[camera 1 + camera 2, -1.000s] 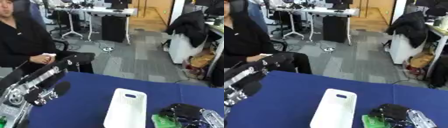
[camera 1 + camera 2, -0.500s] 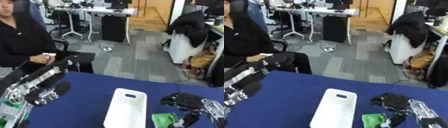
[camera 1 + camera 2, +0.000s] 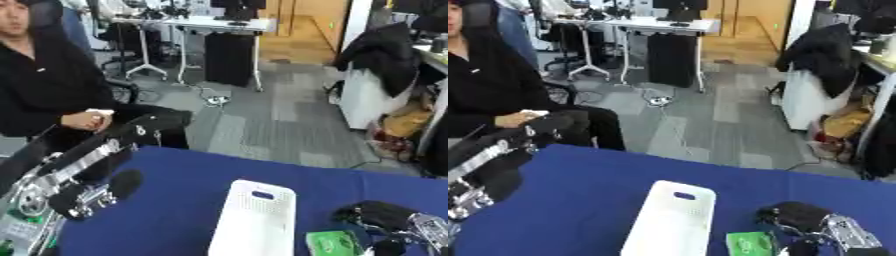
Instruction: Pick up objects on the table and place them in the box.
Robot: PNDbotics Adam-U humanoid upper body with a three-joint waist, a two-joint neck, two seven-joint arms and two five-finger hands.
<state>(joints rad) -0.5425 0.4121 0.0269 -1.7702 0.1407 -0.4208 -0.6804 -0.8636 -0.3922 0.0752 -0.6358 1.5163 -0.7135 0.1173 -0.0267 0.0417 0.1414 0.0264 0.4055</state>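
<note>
While the green packet [image 3: 752, 244] lies flat on the blue desk [image 3: 184, 200] near the lower right edge of the view, the right robot hand [image 3: 802, 220] hangs just beside and above it, its dark fingers [image 3: 787, 212] bent over the packet's right side. Whether they touch the packet cannot be told, and nothing shows them closed around it. Just left of the packet stands the white box [image 3: 255, 220], a long perforated basket with a slot handle in its far end, running from the middle of the desk toward the near edge. The packet sits outside the box, close to its right wall. Well apart, at the left edge, the left robot hand [image 3: 92, 192] is raised over the desk with its dark fingers stretched open, holding nothing. Beyond the desk is an office floor with desks and chairs.
</note>
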